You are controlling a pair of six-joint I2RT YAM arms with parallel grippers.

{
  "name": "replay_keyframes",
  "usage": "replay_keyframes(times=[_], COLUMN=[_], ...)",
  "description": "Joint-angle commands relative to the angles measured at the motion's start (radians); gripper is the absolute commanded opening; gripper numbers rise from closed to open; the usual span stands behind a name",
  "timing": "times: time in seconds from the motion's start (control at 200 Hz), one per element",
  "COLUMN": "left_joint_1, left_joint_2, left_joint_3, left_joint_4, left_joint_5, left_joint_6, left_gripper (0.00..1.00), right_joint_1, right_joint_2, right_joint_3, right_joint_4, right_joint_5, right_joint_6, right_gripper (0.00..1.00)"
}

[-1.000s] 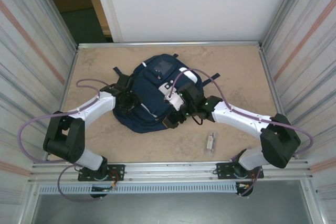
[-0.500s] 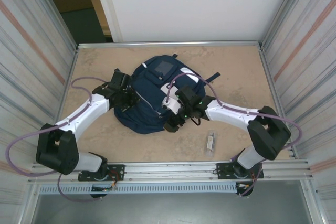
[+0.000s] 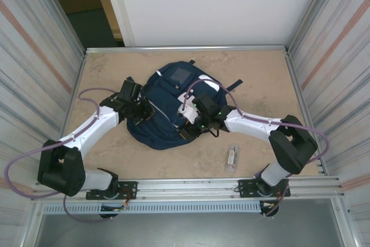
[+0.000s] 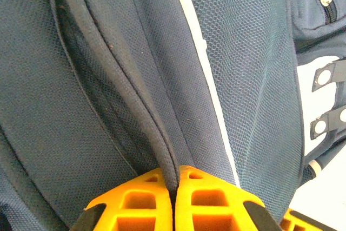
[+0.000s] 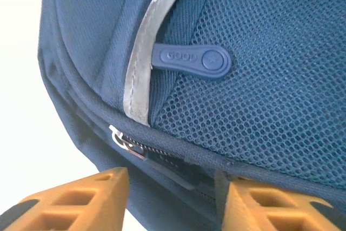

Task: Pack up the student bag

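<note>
Step, as I judge it: getting the main compartment open, before anything goes in.

- Left tool (image 4: 175,183): orange fingers together, clamped on a dark piped seam (image 4: 124,101) of navy mesh fabric. The seam runs up from the pinch toward 11 o'clock. In the overhead view this tool sits at the bag's 9 o'clock flank. It reads as a bracing hold.
- Student bag (image 3: 167,93): lies flat near the middle of the counter (image 3: 260,79), grey square panel toward 12 o'clock, rounded end toward 6 o'clock. The zip looks closed where the right wrist sees it.
- Right tool (image 5: 173,190): fingers apart, one on each side of the zipped edge at the bag's 5 o'clock rim. The metal zipper slider (image 5: 120,140) lies just at 12 o'clock of the left-hand finger, outside the gap. Nothing is gripped. I cannot tell whether the pads touch the fabric. A blue rubber pull tab (image 5: 192,58) lies on the mesh further toward 12 o'clock, beside a pale trim strip (image 5: 141,79).
- Small pale object (image 3: 231,155): on the counter at the bag's 4 o'clock, well apart from it, too small to name.

Next move calls for: shifting the right tool toward 9 o'clock in its own view so the slider sits between the pads, closing on it, then drawing it along the teeth against the left tool's hold.
</note>
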Motion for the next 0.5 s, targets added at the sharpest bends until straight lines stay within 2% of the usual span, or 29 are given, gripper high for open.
replay_keyframes(times=[0.0,0.095,0.22,0.291,0.396,0.496], left_joint_1=[-0.012,-0.014,-0.018,-0.018,-0.018,-0.027], left_joint_2=[-0.038,-0.035,-0.039,-0.054,-0.069,-0.074], left_joint_3=[-0.015,-0.033,-0.051,-0.081,-0.103,-0.119], left_joint_4=[0.036,0.07,0.079,0.11,0.129,0.157], left_joint_5=[0.09,0.098,0.089,0.073,0.061,0.053], left_joint_6=[-0.015,-0.036,-0.061,-0.102,-0.131,-0.151], left_gripper=[0.0,0.0,0.0,0.0,0.0,0.0], right_joint_1=[0.032,0.06,0.096,0.11,0.113,0.121], right_joint_2=[-0.023,-0.009,-0.009,-0.022,-0.035,-0.028], right_joint_3=[-0.003,0.006,-0.009,0.004,0.01,0.001], right_joint_4=[0.08,0.073,0.111,0.079,0.05,0.085], right_joint_5=[-0.024,0.0,0.046,0.047,0.025,-0.027], right_joint_6=[0.01,0.033,0.078,0.12,0.24,0.418], right_gripper=[0.37,0.29,0.08,0.02,0.0,0.0])
